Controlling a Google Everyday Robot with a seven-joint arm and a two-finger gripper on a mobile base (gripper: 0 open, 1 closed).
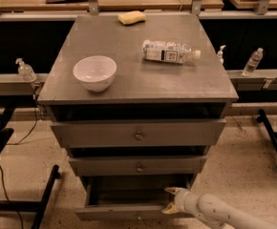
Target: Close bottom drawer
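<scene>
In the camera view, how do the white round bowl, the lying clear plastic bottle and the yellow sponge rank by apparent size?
White round bowl
Clear plastic bottle, nearly alike
Yellow sponge, smallest, though farthest from camera
The gripper is beside the open grey bottom drawer.

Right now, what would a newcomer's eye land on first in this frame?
The bottom drawer stands pulled out at the foot of the cabinet, with the open tool at its right end. On the cabinet's top sit a white bowl at left and a bottle lying on its side at right.
</scene>
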